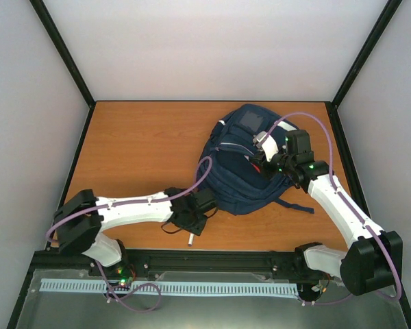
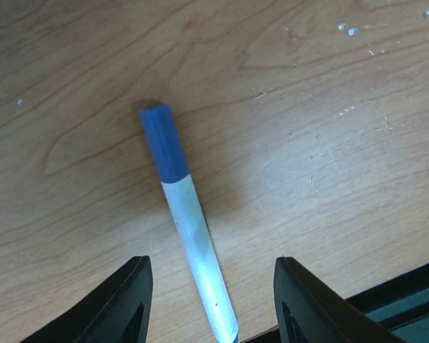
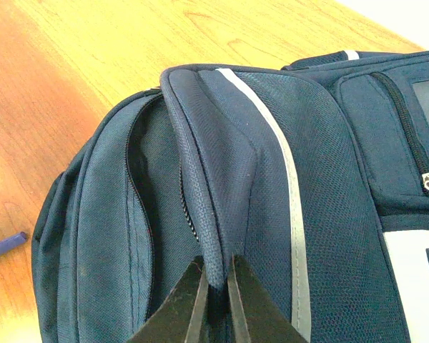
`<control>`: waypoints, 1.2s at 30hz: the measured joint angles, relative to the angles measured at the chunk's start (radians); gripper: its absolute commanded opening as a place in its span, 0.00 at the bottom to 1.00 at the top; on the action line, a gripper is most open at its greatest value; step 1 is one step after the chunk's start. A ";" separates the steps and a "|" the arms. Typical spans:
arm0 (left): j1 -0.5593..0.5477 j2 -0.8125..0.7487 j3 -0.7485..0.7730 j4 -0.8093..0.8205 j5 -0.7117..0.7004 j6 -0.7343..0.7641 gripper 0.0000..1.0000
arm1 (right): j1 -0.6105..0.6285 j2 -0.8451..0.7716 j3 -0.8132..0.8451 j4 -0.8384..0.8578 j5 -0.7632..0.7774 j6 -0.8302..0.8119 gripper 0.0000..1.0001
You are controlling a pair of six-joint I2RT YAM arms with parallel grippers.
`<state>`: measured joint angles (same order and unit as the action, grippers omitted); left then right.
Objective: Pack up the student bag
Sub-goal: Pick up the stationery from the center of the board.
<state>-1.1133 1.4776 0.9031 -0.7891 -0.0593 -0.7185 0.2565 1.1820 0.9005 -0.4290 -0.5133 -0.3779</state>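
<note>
1. Table [image 1: 137, 144]: flat wood-grain top with a few pale scuffs. It offers nothing to stop a round body from rolling.

2. Student bag [image 1: 243, 171]: lies flat on the right half of the table, toward the far right corner. Its zip opening gapes on the side facing the left arm.

3. Right gripper [image 3: 216, 259]: clamped on a raised fold of the bag's fabric beside the opening, holding that edge up. Judgement: this arm is committed, so the left arm must do the pick.

4. Left gripper [image 2: 211, 261]: hangs over the near edge of the table, left of the bag. The jaws stand apart with one finger on each side of the marker pen [image 2: 179, 193], and neither finger touches it.

5. Marker pen: lies flat on bare wood, well apart from the bag.
   - Its long axis runs away from the gripper, roughly square to the line on which the jaws close.
   - The blue cap points away and the white barrel passes between the fingers.
   - There is bare table on both sides of the barrel, and the dark near-edge rail sits just beside the barrel end.

Judgement: close squarely, or the barrel may roll.
</note>
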 measured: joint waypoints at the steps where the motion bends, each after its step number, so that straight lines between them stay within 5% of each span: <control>1: -0.009 0.018 0.013 -0.006 -0.007 -0.002 0.49 | 0.000 0.000 0.000 0.000 0.000 0.000 0.08; 36: -0.029 0.182 0.071 -0.187 -0.087 0.035 0.27 | 0.000 0.001 0.000 -0.002 0.001 -0.011 0.08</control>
<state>-1.1419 1.6596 0.9741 -0.9764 -0.1463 -0.6838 0.2565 1.1831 0.9005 -0.4305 -0.5125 -0.3889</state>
